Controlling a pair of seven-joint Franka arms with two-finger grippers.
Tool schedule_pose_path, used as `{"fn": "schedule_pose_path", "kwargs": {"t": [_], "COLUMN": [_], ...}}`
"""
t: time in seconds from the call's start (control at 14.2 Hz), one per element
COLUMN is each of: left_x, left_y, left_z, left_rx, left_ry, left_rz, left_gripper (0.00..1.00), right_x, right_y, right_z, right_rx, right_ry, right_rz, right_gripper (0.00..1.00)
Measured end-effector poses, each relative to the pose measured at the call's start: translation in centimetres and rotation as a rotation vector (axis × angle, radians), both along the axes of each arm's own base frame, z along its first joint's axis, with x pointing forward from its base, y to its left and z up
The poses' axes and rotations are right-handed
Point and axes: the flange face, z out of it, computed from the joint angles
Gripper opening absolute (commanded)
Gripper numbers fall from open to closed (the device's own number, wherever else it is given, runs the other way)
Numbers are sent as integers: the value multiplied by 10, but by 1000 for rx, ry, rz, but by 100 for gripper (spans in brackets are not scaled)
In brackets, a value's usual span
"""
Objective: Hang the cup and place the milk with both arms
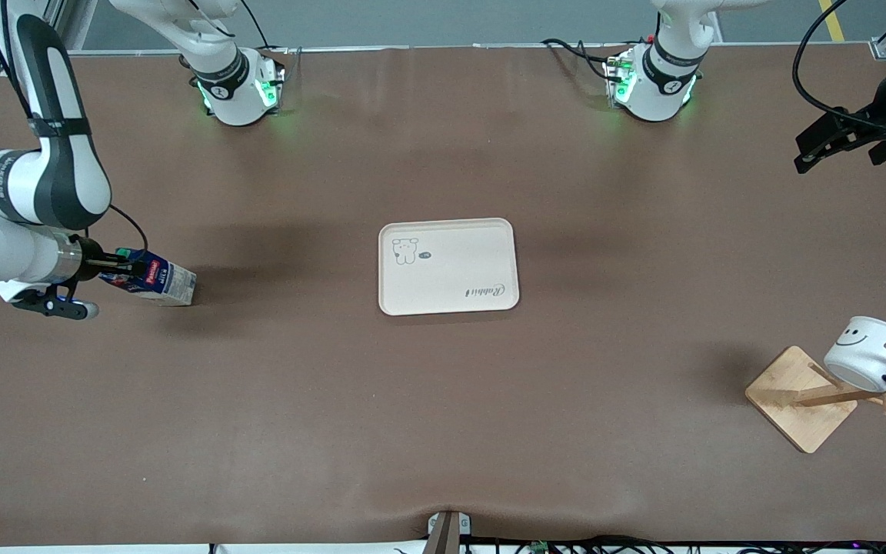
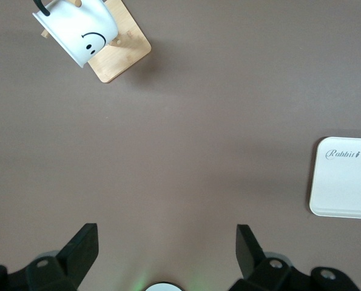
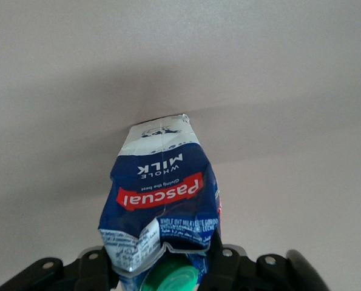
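Observation:
The milk (image 1: 157, 279) is a dark blue carton with a red-and-white label, held upright at the right arm's end of the table. My right gripper (image 1: 124, 269) is shut on its top end, beside the green cap. In the right wrist view the milk (image 3: 162, 188) fills the space between the fingers of the right gripper (image 3: 162, 267), and its top is creased. Its base hangs close over the brown table; I cannot tell whether it touches. The white smiley cup (image 1: 867, 352) (image 2: 77, 31) hangs tilted by its black handle on a peg of the wooden rack (image 1: 795, 402). My left gripper (image 1: 804, 154) (image 2: 166, 241) hangs open and empty, high over the left arm's end.
A cream tray (image 1: 489, 238) (image 2: 344, 182) with a small bear drawing lies flat in the middle of the table, with nothing on it. The rack's square bamboo base (image 2: 124, 53) stands near the front camera at the left arm's end. Both arm bases glow green along the robots' edge of the table.

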Motion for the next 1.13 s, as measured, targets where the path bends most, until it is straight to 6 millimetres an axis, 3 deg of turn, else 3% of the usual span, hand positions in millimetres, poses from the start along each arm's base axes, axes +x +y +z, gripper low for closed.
{"fn": "schedule_pose_path", "kwargs": {"t": [0.35, 0.56, 0.7, 0.84, 0.98, 1.06, 1.13], "left_x": [0, 0, 0, 0, 0, -1, -1], "left_y": [-1, -1, -1, -1, -1, -1, -1], "left_z": [-1, -1, 0, 0, 2, 2, 2], "left_rx": [-4, -4, -4, -5, -5, -5, -5], "left_ry": [1, 1, -1, -3, -5, -6, -6], "left_rz": [-2, -1, -1, -1, 0, 0, 0], "left_gripper": [100, 100, 100, 100, 100, 100, 100], "right_x": [-4, 10, 23, 28, 32, 30, 28], "right_y": [8, 15, 19, 31, 57, 73, 86], "right_z": [2, 34, 82, 153, 237, 266, 281], "right_rx": [9, 12, 26, 46, 46, 47, 49], "right_ry": [56, 61, 57, 69, -21, -63, -89], "right_rz": [12, 23, 18, 26, 71, 99, 121], "right_gripper": [100, 100, 100, 100, 100, 100, 100]}}
